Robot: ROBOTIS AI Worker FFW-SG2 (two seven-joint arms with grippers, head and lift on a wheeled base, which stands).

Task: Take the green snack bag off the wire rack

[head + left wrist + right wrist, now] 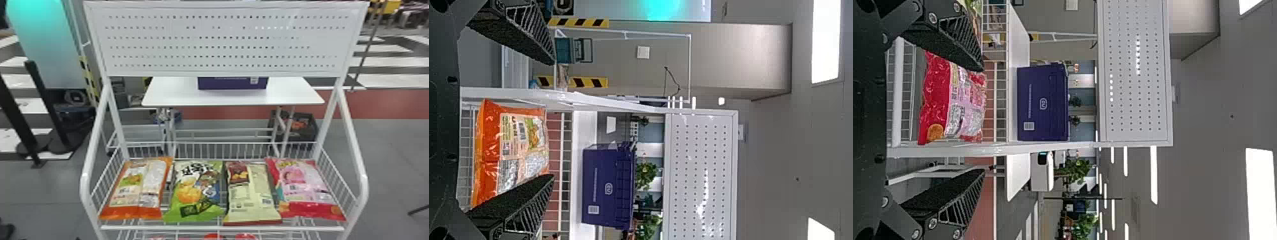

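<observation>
Jaws of left gripper (553, 119) wide apart, nothing held; jaws of right gripper (983, 120) likewise, empty. Green snack bag (195, 194) lying on wire rack (223, 228), second from robot's left, between orange bag (135, 191) and pale yellow bag (250, 194).

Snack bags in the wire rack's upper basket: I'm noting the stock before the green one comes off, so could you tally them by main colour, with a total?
Orange bag: 1
Green bag: 1
Pale yellow bag: 1
Pink and red bag: 1
Total: 4
</observation>
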